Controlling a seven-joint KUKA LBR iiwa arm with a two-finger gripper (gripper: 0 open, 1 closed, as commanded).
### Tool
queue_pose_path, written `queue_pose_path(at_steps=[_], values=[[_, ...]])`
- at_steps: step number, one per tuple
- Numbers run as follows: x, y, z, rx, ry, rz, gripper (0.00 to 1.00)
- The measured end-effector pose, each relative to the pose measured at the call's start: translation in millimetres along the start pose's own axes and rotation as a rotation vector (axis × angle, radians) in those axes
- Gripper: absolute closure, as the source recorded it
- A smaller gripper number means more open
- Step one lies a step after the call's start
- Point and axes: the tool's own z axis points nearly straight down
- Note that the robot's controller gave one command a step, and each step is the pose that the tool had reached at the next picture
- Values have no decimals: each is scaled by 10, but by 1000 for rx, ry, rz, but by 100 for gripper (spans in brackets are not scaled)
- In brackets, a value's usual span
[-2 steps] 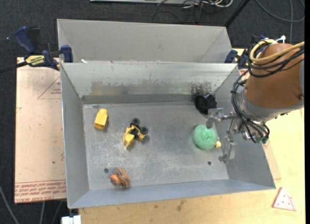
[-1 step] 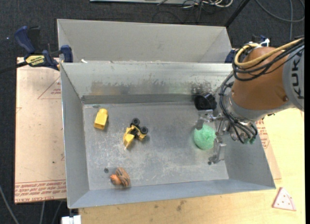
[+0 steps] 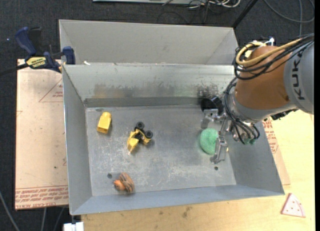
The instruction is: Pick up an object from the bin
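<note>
A green rounded soft thing (image 3: 208,140) lies at the right of the bin floor. My gripper (image 3: 214,140) hangs right over it, one finger (image 3: 206,122) at its upper left edge and the other finger (image 3: 220,151) at its lower right edge, so the fingers stand open round it. The thing rests on the floor, partly covered by the gripper.
A yellow block (image 3: 104,123) lies at the left of the bin. A yellow toy vehicle with black wheels (image 3: 138,137) sits left of the middle. A small orange-brown thing (image 3: 123,183) lies near the front left. The arm's orange cover and cables hang over the bin's right wall.
</note>
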Motion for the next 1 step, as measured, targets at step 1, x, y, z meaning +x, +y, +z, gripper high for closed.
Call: queue_pose_path(at_steps=[1], values=[[-168,-18,117,1,0,29,0]])
